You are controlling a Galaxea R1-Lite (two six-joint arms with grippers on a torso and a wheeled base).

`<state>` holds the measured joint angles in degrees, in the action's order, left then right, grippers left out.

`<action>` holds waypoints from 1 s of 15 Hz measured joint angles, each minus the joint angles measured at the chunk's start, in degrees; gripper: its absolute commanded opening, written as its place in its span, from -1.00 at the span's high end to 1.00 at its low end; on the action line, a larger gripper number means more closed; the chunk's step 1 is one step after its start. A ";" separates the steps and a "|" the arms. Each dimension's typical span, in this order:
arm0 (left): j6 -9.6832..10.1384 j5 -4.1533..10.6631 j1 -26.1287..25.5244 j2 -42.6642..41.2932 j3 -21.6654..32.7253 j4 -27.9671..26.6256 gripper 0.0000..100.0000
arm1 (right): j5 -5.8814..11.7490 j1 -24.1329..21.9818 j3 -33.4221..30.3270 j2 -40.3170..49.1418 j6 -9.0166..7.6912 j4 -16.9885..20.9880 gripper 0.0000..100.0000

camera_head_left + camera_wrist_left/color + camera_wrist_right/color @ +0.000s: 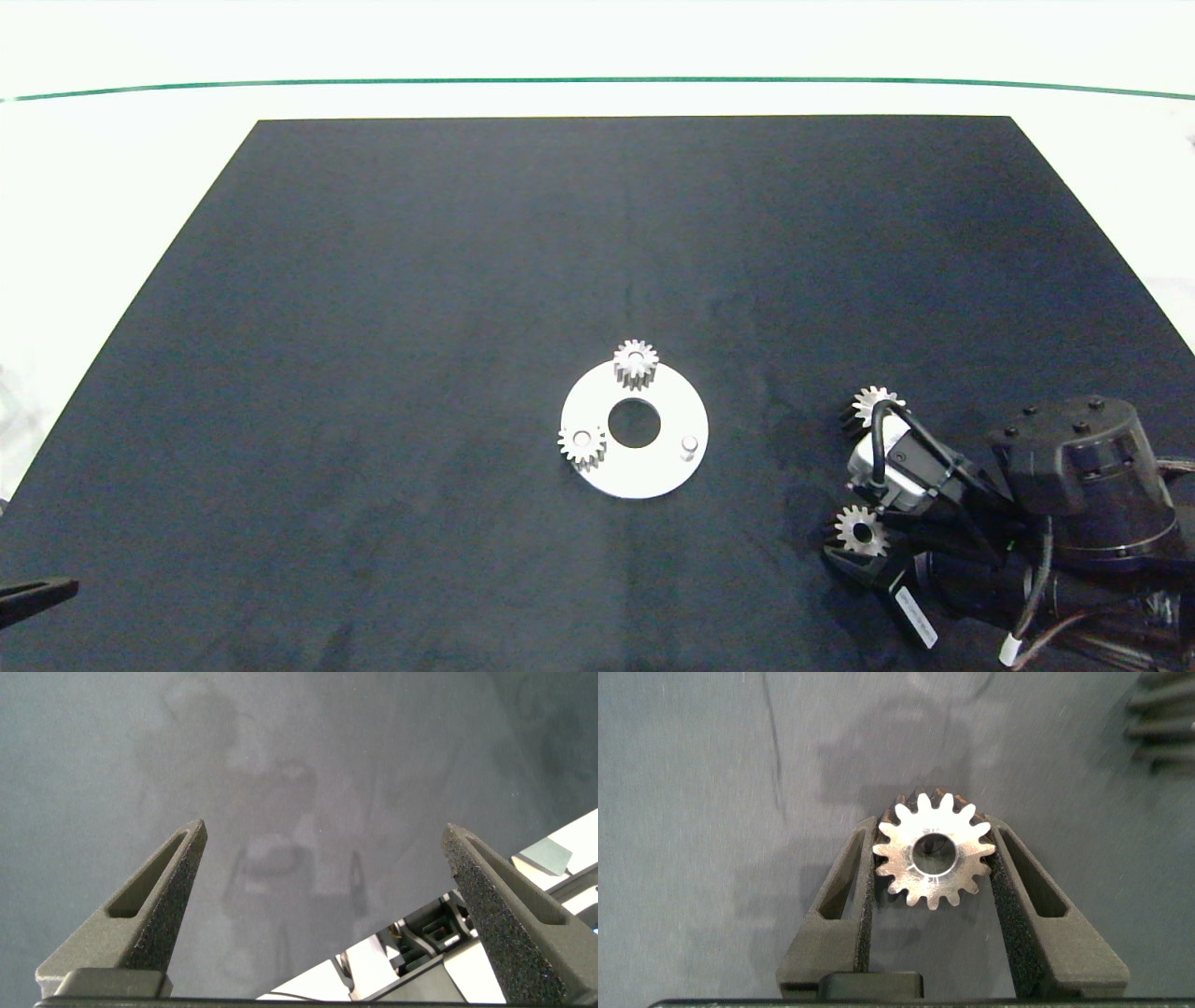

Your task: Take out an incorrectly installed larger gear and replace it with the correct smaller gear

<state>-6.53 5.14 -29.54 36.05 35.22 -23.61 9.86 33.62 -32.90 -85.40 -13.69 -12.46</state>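
Right wrist view, right end effector point(931, 854) clasping smaller gear point(931, 849)

A round plate point(644, 471) lies mid-mat point(373, 327), one gear point(636, 362) on its far edge, another point(583, 445) on its left. Right of it, near side, two gears: the smaller gear point(860, 530) nearer, another gear point(872, 405) behind.

The right tool point(932, 863) sits low at the desk's near right, fingers clamped on a gear. The left tool point(322, 905) hangs with fingers spread wide, holding nothing.
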 measured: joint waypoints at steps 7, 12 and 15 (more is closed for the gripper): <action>-0.02 0.00 0.02 -0.66 -0.83 0.02 -1.00 | 0.68 -0.27 -3.95 0.23 -0.28 -0.73 0.56; -0.02 0.00 0.07 -1.62 -1.24 0.02 -1.00 | 1.44 0.55 -12.85 -0.38 -0.83 5.44 0.56; 0.00 0.00 0.02 -2.10 -1.24 0.00 -1.00 | 1.33 1.82 -17.59 -1.21 -0.77 8.66 0.56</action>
<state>-6.53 5.14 -29.51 33.95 33.98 -23.61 11.19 35.44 -50.49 -86.60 -14.46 -3.80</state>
